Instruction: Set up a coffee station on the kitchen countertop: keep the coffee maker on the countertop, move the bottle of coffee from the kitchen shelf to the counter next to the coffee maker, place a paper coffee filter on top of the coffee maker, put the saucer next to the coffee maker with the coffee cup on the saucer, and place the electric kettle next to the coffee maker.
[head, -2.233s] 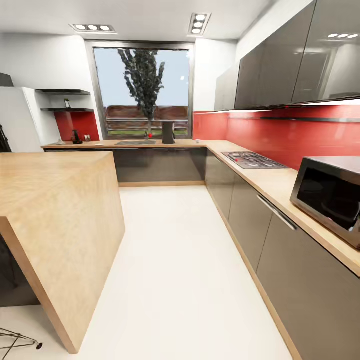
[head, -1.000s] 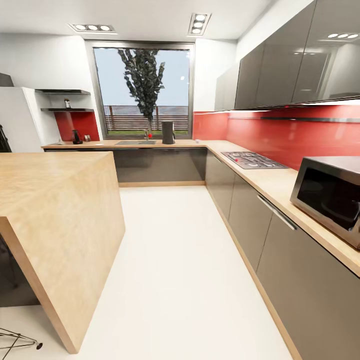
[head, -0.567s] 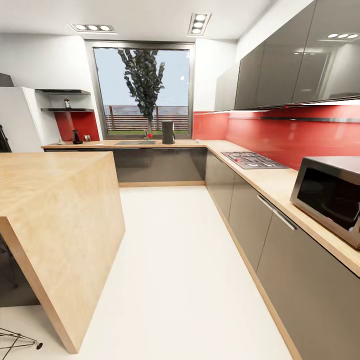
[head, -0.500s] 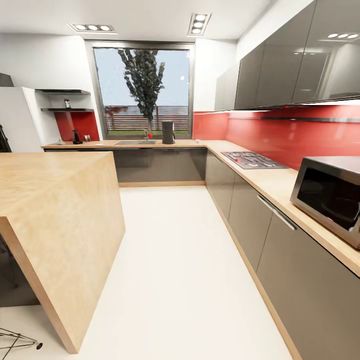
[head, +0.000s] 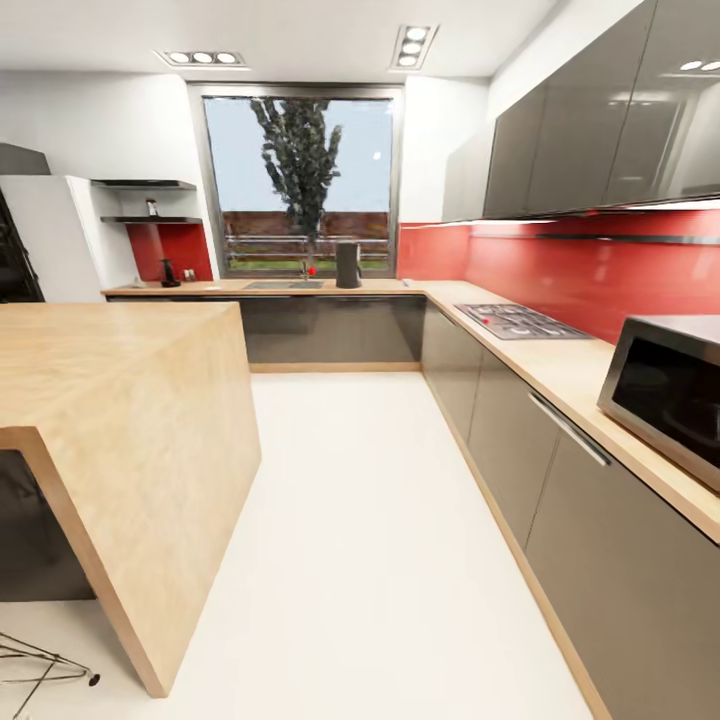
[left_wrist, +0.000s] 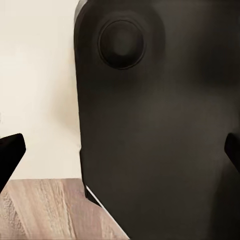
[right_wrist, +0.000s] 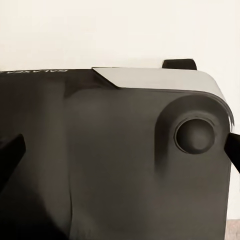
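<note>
Far off by the window, the tall dark coffee maker (head: 348, 265) stands on the light wood countertop (head: 380, 288). At that counter's left end sits the small dark electric kettle (head: 168, 273), with tiny items beside it too small to name. The bottle of coffee (head: 152, 208) stands on the thin dark kitchen shelf (head: 150, 220) above. In the wrist views my left gripper (left_wrist: 120, 152) and right gripper (right_wrist: 120, 150) are both open, fingertips (left_wrist: 10, 155) (right_wrist: 10, 152) wide apart over the robot's dark body, nothing between them.
A wood island (head: 120, 380) juts in at the left, with stool legs (head: 40, 670) below it. The right counter carries a microwave (head: 670, 400) and a hob (head: 520, 322). A white floor aisle (head: 370, 520) runs between them toward the sink (head: 285, 285).
The whole head picture has shifted a little to the right and down, so the camera has moved. Nothing in the kitchen has changed place.
</note>
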